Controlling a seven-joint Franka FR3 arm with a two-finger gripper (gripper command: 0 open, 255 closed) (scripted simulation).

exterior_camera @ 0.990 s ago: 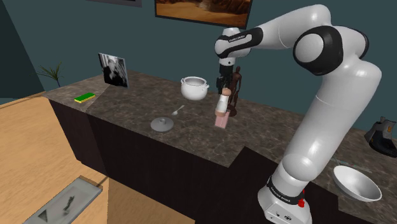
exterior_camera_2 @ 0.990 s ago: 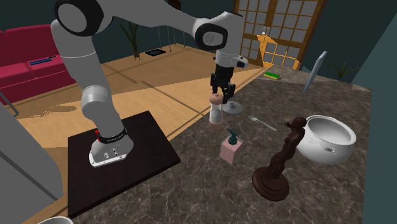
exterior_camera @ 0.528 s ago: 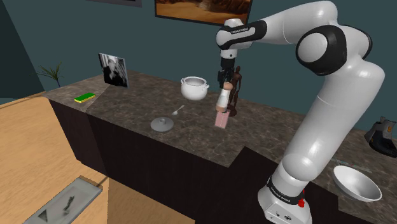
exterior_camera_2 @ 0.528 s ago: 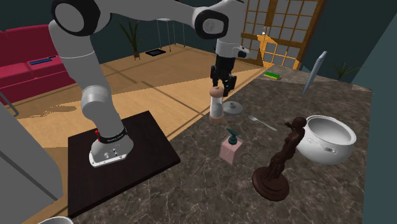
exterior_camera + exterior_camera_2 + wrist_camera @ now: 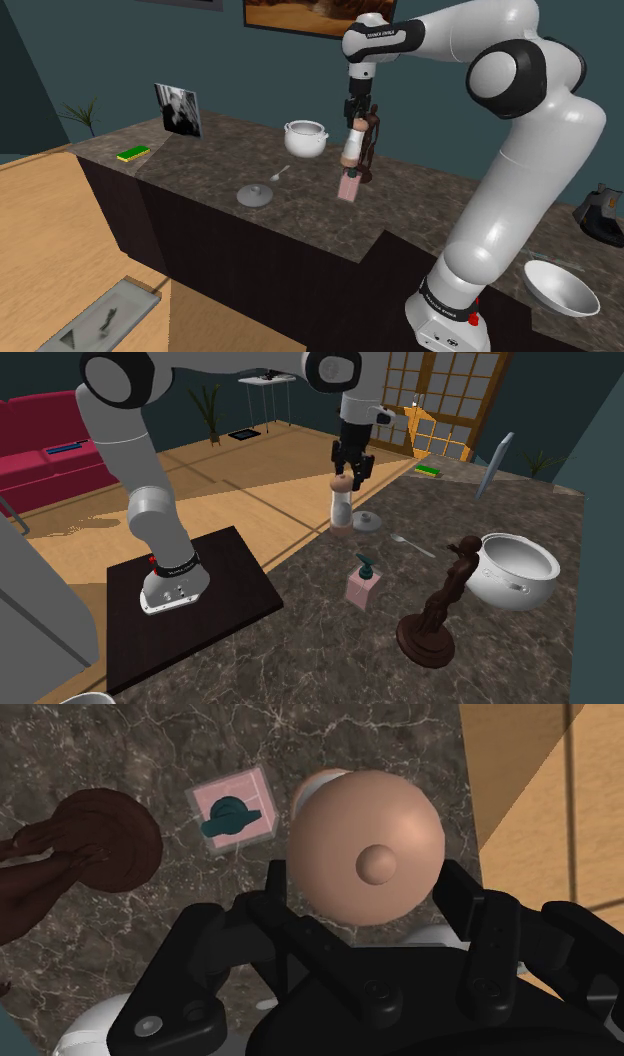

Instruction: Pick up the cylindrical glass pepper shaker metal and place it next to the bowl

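1. Marble, dark and veined, makes the counter (image 5: 560, 652). Farthest from the white round two-handled bowl (image 5: 515, 567), toward the second exterior view's left and at the counter's edge, the cylindrical pale-bodied pepper shaker with a tan domed cap (image 5: 341, 512) hangs upright, its long axis vertical.
2. The all-black two-finger gripper (image 5: 347, 474) points straight down over it. In the wrist view the fingers (image 5: 470, 909) clasp the shaker just under its cap, so it is grasped, and its base looks just clear of the stone.
3. Between shaker and bowl lie a grey round lid (image 5: 367, 521), a small spoon (image 5: 408, 542), a pink square soap dispenser (image 5: 362, 584) and a brown carved figurine (image 5: 440, 602), which stands just beside the bowl.
4. My judgement: the carry runs sideways toward the bowl, and the tall figurine is the thing to steer round.
5. Well apart from the bowl, beyond the counter, are a wooden floor (image 5: 260, 482) and a red sofa (image 5: 50, 462).
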